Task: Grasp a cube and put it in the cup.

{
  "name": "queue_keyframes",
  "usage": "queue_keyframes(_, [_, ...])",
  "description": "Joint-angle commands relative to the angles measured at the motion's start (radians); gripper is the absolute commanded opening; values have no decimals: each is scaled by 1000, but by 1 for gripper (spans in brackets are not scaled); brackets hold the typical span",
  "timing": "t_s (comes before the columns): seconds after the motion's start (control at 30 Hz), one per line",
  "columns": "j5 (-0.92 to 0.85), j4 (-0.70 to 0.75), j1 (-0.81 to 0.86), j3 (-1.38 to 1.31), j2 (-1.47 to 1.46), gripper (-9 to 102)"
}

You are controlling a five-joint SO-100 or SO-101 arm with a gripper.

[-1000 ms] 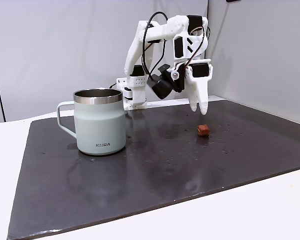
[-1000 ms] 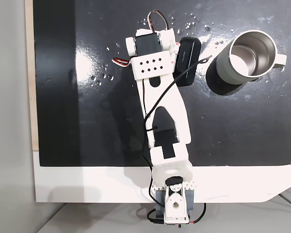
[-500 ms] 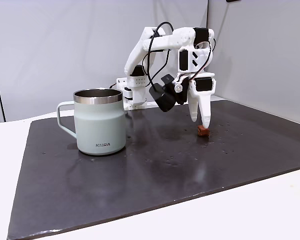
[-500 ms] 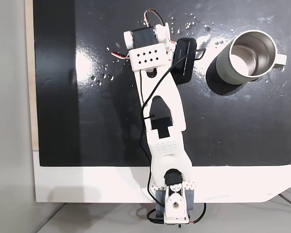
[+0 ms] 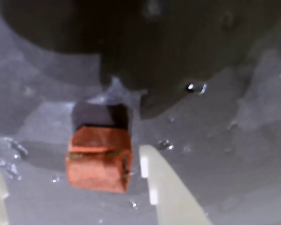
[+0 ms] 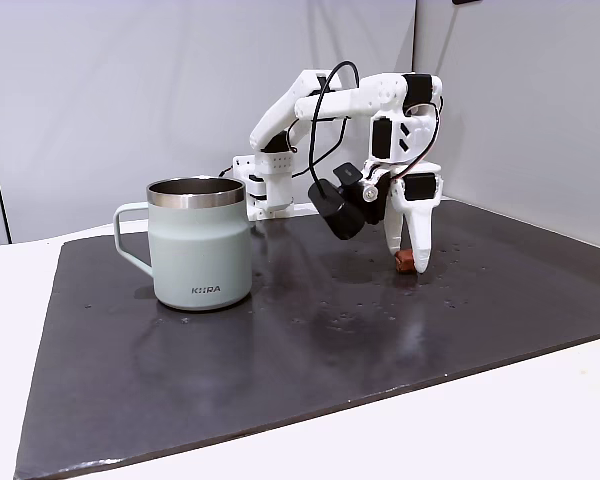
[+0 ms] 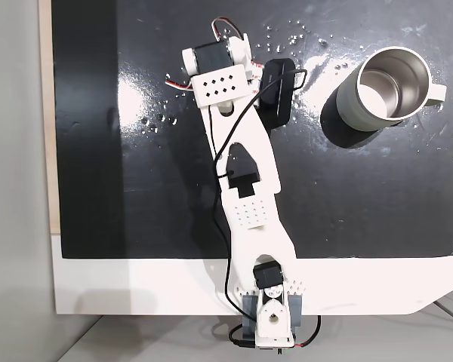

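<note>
Cube (image 5: 99, 161) sits on the mat between the spread pincer (image 6: 406, 262) fingers, apparently untouched.

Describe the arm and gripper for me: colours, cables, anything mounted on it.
The arm is white plastic with black motor blocks at its joints and patches of small holes on top. Thin black cables loop along it. A black camera hangs beside the gripper, whose two fingers are white and tapered.

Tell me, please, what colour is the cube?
Reddish-brown; the cube shows best in the wrist view.
</note>
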Motion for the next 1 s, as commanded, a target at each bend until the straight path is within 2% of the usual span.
queue_keyframes(0.0, [-11, 18, 2, -75, -8, 30])
queue_keyframes(0.2, [-14, 21, -2, -104, -44, 28])
queue_keyframes(0.53, [-18, 29, 0, -106, -60, 8])
queue_keyframes(0.8, [-20, 35, 8, -107, -43, 5])
queue_keyframes(0.97, [-20, 38, 14, -72, 77, 5])
